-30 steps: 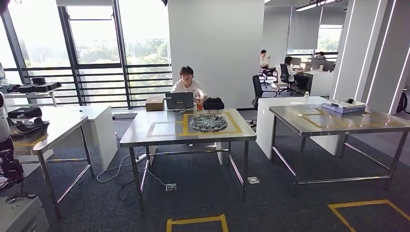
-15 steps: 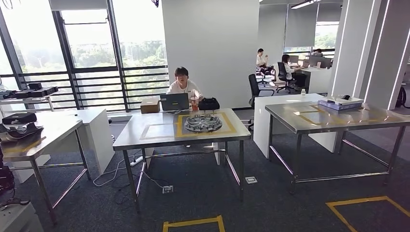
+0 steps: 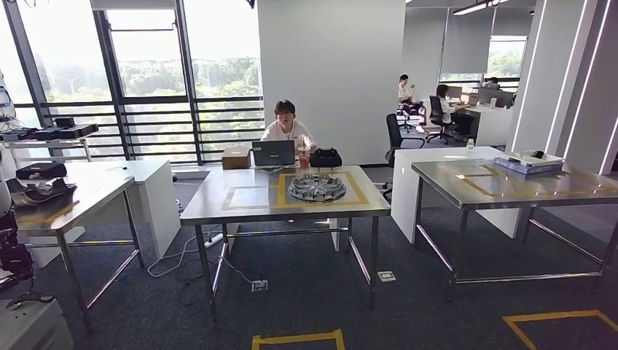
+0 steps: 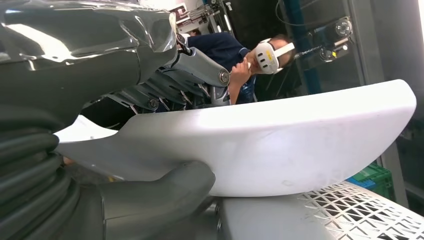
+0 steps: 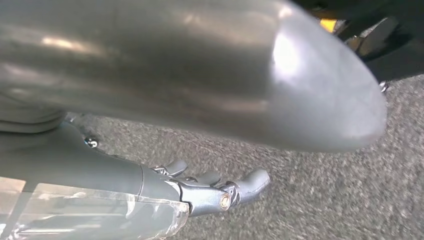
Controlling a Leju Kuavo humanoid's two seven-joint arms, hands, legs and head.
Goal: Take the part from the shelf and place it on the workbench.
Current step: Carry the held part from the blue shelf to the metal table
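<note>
A large white curved part [image 4: 280,140] lies across the left wrist view. My left hand [image 4: 105,70] grips it, thumb [image 4: 160,192] on one side and dark fingers [image 4: 195,65] on the other. A perforated metal surface [image 4: 360,210] lies close beside the part. My right hand [image 5: 200,192] hangs over grey carpet with its fingers stretched out and nothing in it. Straight ahead in the head view stands a steel workbench [image 3: 240,211] with a yellow taped frame [image 3: 357,197] and a round metal assembly [image 3: 316,187] inside it.
A person [image 3: 286,127] sits behind the bench at a laptop [image 3: 273,153]. More steel tables stand to the left [image 3: 80,193] and right [image 3: 510,186]. Cables [image 3: 182,262] trail under the bench. Yellow floor marks [image 3: 295,339] lie in front. A person in a headset [image 4: 265,52] stands behind me.
The whole head picture has shifted a little left and then back right, so the camera moved. Nothing on the tables has changed place.
</note>
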